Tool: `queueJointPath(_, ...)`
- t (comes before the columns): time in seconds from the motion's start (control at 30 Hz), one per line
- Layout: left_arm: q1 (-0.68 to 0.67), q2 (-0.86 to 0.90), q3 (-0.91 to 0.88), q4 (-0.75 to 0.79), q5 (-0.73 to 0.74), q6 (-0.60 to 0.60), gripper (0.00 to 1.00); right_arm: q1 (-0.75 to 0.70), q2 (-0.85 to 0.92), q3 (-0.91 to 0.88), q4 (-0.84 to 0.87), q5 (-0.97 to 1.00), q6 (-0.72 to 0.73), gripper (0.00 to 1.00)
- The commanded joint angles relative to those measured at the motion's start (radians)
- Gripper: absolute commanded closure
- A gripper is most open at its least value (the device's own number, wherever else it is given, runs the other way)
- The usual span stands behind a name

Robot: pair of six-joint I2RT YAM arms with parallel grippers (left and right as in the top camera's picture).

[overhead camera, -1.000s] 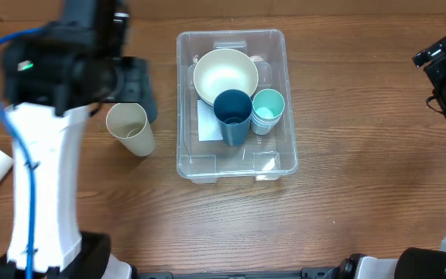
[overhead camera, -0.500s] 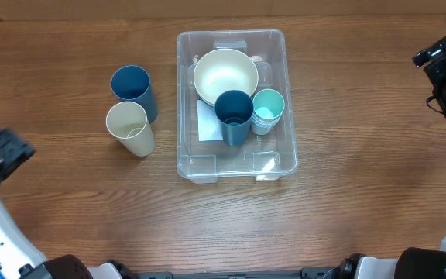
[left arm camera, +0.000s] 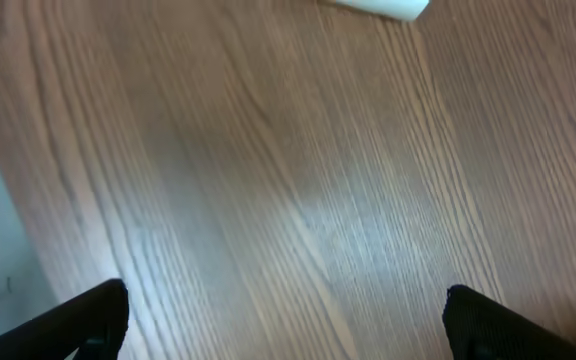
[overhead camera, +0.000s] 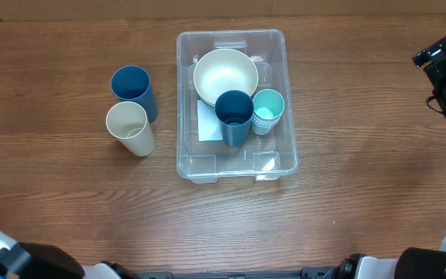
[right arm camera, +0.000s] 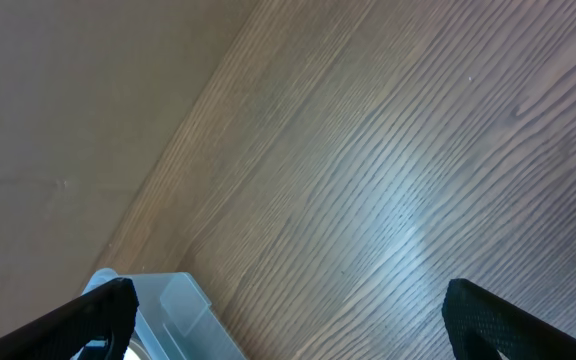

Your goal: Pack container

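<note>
Overhead, we saw the container (overhead camera: 207, 167) central on the worktop (overhead camera: 362, 194), with the blue cup (overhead camera: 132, 85) and cream cup (overhead camera: 128, 125) crowded beside it. Left tool (left arm camera: 286, 315) and right tool (right arm camera: 288, 315) stood wide and empty. Grasping one cup could topple its neighbour.

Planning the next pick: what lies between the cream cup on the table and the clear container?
Nothing: the overhead view shows only bare table between the cream cup and the container.

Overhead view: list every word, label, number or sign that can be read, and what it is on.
None readable.
The white label on the container base shows no legible print; the cream bowl and dark blue cup cover part of it.
</note>
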Motion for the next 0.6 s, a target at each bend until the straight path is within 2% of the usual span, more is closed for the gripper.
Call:
queueJointPath(0.0, 0.002, 0.088, -0.003, 0.051, 0.002, 0.082, 0.01, 0.001, -0.017, 0.003, 0.003, -0.002, 0.004, 0.0)
queueJointPath(0.2, 0.019, 0.183, -0.003, 0.171, 0.0, 0.154, 0.0, 0.001, -0.017, 0.003, 0.003, -0.002, 0.004, 0.0)
queueJointPath(0.37, 0.124, 0.191, -0.003, 0.282, 0.013, 0.246, 0.0, 0.001, -0.017, 0.003, 0.003, -0.002, 0.004, 0.0)
queueJointPath(0.57, 0.236, 0.271, -0.003, 0.349, 0.176, 0.339, 0.0, 0.001, -0.017, 0.003, 0.003, -0.002, 0.004, 0.0)
